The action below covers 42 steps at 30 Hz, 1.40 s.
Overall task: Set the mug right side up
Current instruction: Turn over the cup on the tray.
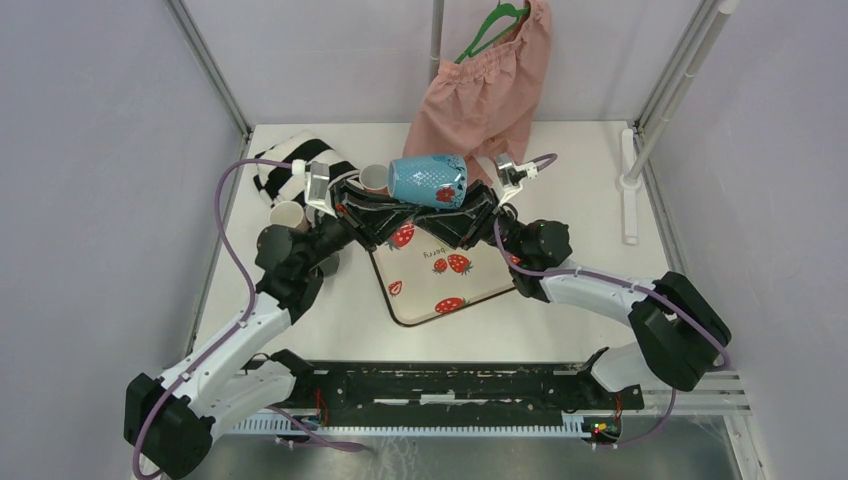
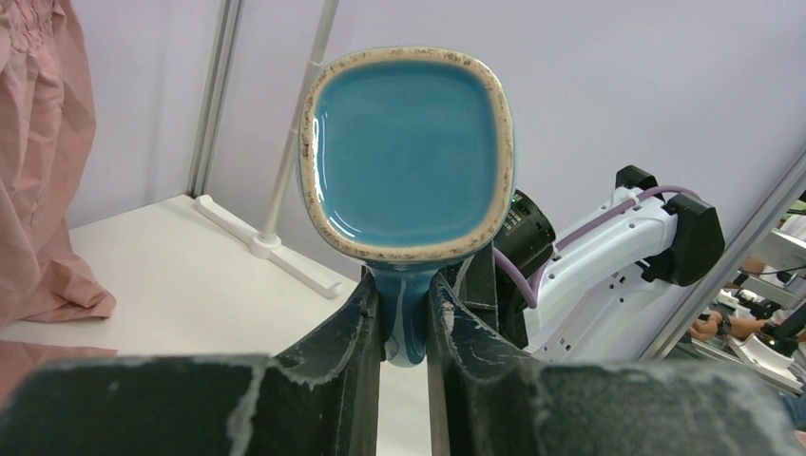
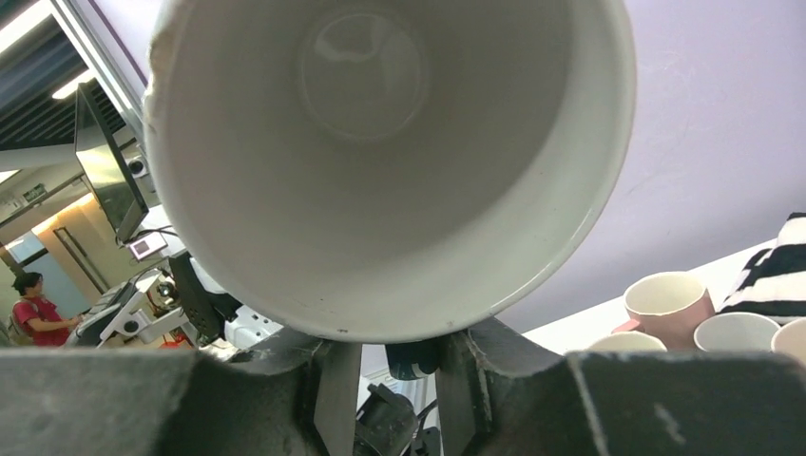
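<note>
Mug [image 1: 428,180] in the air over far edge of strawberry tray [image 1: 480,282], long axis level: base faces left gripper [image 2: 403,313], clamped on the handle [image 2: 406,337]; mouth faces right gripper [image 3: 399,347], jaws straddling the handle, grip unclear.

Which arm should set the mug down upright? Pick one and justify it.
Right, probably. The right gripper faces the open mouth of the mug, so tipping down would land the base first. The left gripper clamps the handle from the base side.
</note>
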Motion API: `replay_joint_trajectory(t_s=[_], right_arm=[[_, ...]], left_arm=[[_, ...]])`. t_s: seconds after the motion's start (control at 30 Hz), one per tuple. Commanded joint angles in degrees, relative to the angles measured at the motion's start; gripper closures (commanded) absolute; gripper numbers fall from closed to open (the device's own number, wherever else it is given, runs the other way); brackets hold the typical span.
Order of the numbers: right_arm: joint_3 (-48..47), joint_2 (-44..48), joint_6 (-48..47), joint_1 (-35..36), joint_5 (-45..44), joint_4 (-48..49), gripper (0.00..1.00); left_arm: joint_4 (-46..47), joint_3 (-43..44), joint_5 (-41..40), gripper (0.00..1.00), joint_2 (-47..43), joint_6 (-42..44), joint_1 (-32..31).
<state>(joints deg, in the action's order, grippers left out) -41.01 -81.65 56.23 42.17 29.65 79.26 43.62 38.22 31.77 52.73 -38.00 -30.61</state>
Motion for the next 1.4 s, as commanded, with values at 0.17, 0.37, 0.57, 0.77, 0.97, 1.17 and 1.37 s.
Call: replay_joint_trajectory(t_s=[0.17, 0.37, 0.57, 0.77, 0.97, 1.17, 1.37], right_arm=[[-2.63, 0.53, -0.02, 0.26, -0.76, 3.97, 0.79], [-0.68, 3.12, -3.48, 0.24, -2.71, 2.29, 0.97], [1.68, 5.67, -5.86, 0.23, -4.52, 2.42, 1.0], [5.84, 9.7, -8.63, 0.26, -9.58, 2.43, 1.0], [6.94, 14.54, -16.17, 0.26, -14.32, -10.0, 1.0], [4.82, 18.24, -25.37, 0.77, -21.86, -31.16, 1.0], [0.04, 17.84, -30.64, 2.95, -29.26, -46.63, 1.0]], left_arm=[[2.86, 1.27, 2.7, 0.98, -0.83, -1.55, -0.33], [-2.32, 1.75, 1.49, 0.89, -2.15, 0.72, -0.34], [-10.37, 2.89, -1.38, 0.62, -4.14, 5.09, -0.34], [-20.06, 3.98, -2.15, 0.39, -5.82, 9.83, -0.33], [-32.86, 1.89, -9.26, 0.35, -9.86, 13.44, -0.35], [-48.2, 2.31, -27.88, 0.23, -14.79, 14.33, -0.38], [-59.01, 6.21, -45.53, 0.08, -16.18, 13.78, -0.33]])
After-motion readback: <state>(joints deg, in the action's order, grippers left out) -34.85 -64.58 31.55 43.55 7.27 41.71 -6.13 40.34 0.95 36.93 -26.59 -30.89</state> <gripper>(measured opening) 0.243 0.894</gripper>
